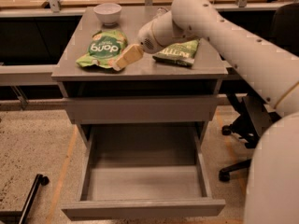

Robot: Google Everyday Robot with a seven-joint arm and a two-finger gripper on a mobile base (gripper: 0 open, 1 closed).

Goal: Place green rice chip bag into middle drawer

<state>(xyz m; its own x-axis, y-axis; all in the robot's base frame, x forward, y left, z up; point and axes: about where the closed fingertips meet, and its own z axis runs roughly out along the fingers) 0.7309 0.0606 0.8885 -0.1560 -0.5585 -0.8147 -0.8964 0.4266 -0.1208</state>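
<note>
claw (123, 59) at green rice chip bag (99, 50) edge; middle drawer (145, 183) open frm above.

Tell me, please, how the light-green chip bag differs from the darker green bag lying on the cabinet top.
The green rice chip bag is light green with a round dark-green logo; the darker bag is flatter, with white text. The green rice chip bag lies on the left; the darker bag lies on the right, partly hidden by the arm. The gripper is at the chip bag's right edge, away from the darker bag. Both lie on the cabinet top.

Gripper (123, 59) just beside green rice chip bag (100, 50) (on cabinet top (140, 70)); middle drawer (140, 208) open.
</note>
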